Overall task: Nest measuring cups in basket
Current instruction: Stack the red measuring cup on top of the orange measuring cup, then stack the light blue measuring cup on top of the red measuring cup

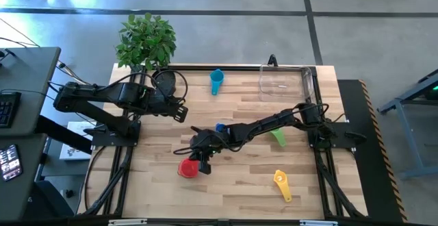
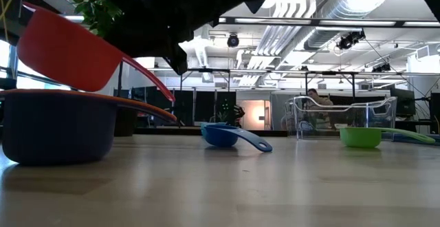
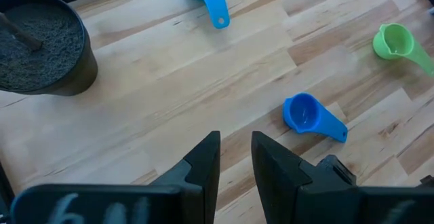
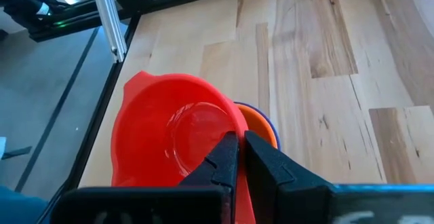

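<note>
Orange cup (image 4: 261, 125) shows under red cup (image 4: 176, 136)

Four looks at one table (image 1: 233, 178)

Looking straight down from high up; peeking flat across from table height, very near the red cup (image 2: 65, 48); riding on each wrist, close to the wood. Blue cup (image 3: 305, 113) seen from high, low and left wrist.

no legible text, labels or nos.
</note>
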Robot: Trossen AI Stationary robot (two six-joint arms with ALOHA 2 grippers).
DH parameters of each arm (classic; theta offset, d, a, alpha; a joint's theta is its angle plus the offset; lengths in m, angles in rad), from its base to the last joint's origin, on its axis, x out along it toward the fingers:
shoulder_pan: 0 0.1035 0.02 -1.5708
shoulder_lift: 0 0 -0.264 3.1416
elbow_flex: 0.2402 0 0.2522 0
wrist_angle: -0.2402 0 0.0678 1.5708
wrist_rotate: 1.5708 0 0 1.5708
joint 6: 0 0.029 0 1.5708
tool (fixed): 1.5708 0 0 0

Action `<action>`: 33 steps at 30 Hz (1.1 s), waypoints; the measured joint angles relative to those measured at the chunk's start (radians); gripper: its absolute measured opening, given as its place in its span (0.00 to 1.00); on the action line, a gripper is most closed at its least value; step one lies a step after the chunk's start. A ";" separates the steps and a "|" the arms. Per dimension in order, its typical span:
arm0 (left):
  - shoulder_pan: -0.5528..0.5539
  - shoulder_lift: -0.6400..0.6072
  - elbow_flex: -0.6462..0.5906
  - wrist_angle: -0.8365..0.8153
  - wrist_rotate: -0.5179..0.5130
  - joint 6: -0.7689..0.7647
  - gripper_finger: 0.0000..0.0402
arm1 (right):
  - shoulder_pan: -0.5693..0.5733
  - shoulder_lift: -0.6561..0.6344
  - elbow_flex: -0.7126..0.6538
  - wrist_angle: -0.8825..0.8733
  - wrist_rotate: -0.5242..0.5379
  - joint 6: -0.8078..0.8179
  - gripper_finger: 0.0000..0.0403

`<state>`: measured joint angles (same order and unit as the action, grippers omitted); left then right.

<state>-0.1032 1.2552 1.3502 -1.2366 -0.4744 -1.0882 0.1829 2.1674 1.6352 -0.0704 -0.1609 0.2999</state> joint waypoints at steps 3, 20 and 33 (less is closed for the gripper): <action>0.000 0.000 0.000 0.000 0.000 0.000 0.18 | 0.000 0.000 0.000 0.000 0.007 -0.013 0.03; 0.000 0.000 0.000 0.000 0.000 0.001 0.18 | -0.003 0.000 0.000 0.001 0.036 0.009 0.24; 0.000 0.000 0.000 -0.002 0.024 0.029 0.18 | -0.045 0.000 0.000 0.000 -0.070 0.067 0.25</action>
<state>-0.1036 1.2552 1.3499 -1.2383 -0.4500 -1.0592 0.1383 2.1674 1.6352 -0.0700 -0.2307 0.3670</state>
